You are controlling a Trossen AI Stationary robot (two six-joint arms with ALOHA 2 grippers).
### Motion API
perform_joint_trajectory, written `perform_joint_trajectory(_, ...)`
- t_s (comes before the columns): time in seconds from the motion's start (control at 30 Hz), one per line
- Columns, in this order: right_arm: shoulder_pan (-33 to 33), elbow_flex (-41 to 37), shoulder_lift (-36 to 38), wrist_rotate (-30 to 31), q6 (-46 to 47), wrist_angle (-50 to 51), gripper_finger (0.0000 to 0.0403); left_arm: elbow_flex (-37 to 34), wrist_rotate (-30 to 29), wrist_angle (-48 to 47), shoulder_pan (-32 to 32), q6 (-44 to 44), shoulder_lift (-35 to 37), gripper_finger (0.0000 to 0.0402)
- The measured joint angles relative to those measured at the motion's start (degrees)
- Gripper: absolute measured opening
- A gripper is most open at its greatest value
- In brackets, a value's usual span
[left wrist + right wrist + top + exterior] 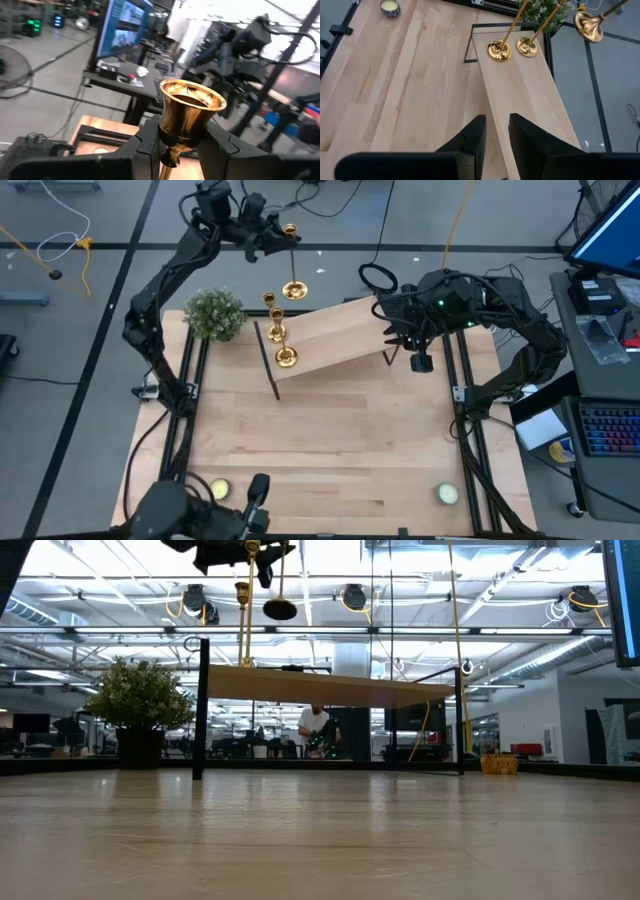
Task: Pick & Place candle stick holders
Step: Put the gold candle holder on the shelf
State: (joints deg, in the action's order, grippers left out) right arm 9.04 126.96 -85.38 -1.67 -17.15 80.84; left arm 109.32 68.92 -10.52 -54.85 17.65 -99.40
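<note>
My left gripper (283, 235) is over the far edge of the table, shut on a gold candle stick holder (293, 265) whose round base (588, 26) hangs in the air. Two more gold candle stick holders (275, 315) (285, 352) stand on their bases (499, 51) (526, 47) at the left end of a raised wooden shelf (340, 330). My right gripper (496, 137) hovers above the shelf's right end, fingers a narrow gap apart with nothing between them. My left gripper pinches the held candle stick holder just under its top cup (186, 137), between its two fingers (150, 142). The fingers reach in about level, across the stem. The holder hangs roughly upright, cup up, its base (279, 608) clear above the shelf.
A small potted plant (215, 313) stands beside the shelf's left end. Two pale tealights (219, 490) (447, 494) sit near the table's near corners. The shelf stands on black legs (200, 710). Bare wood (330, 430) spreads between the shelf and the near edge.
</note>
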Motion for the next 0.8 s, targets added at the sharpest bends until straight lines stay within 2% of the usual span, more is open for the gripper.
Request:
perform_joint_trajectory(0.4, 0.0, 0.0, 0.0, 0.1, 1.7, -1.9, 0.0077, 0.0, 9.2, 0.1, -1.7, -2.1, -4.8, 0.0094)
perform_joint_trajectory(0.8, 0.0, 0.0, 0.0, 0.5, 1.4, -3.7, 0.0077, 0.0, 13.7, 0.0, -1.3, -5.9, -7.9, 0.0094)
